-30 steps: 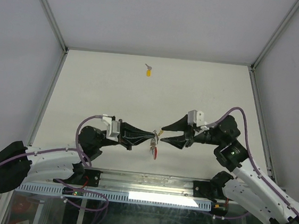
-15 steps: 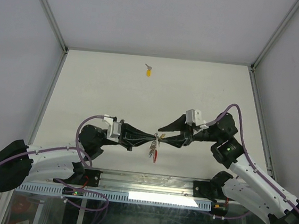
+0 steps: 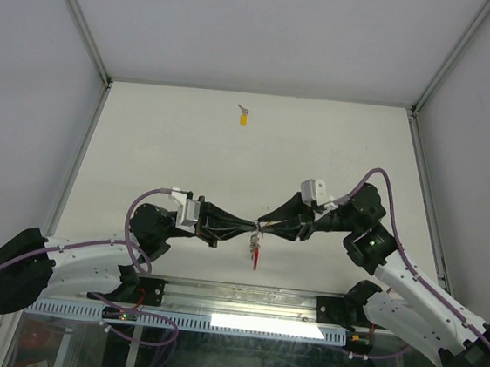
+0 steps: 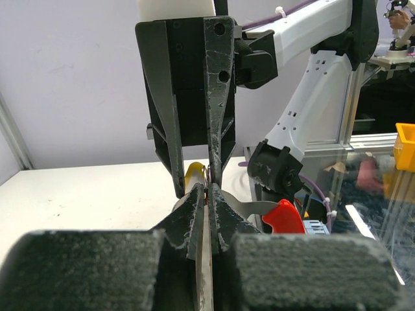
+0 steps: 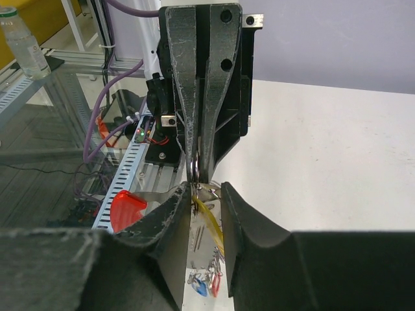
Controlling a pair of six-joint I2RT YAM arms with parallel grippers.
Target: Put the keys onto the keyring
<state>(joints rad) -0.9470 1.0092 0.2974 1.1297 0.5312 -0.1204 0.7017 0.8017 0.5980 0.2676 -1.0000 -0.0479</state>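
Left gripper (image 3: 252, 228) is pinching the keyring (image 3: 256, 235), jaws fully closed, its red strip (image 3: 255, 255) hanging just below the tips. Right gripper (image 3: 264, 226) is facing it tip to tip, jaws narrowly apart around a yellow key (image 5: 211, 225); contact unclear. A loose key (image 3: 244, 118) is lying well beyond both jaws.

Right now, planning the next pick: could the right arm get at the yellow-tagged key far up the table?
Probably yes: only bare table lies between the right pincer and the yellow-tagged key. But that pincer is busy at the keyring the left pincer grips, and the stretch looks long.
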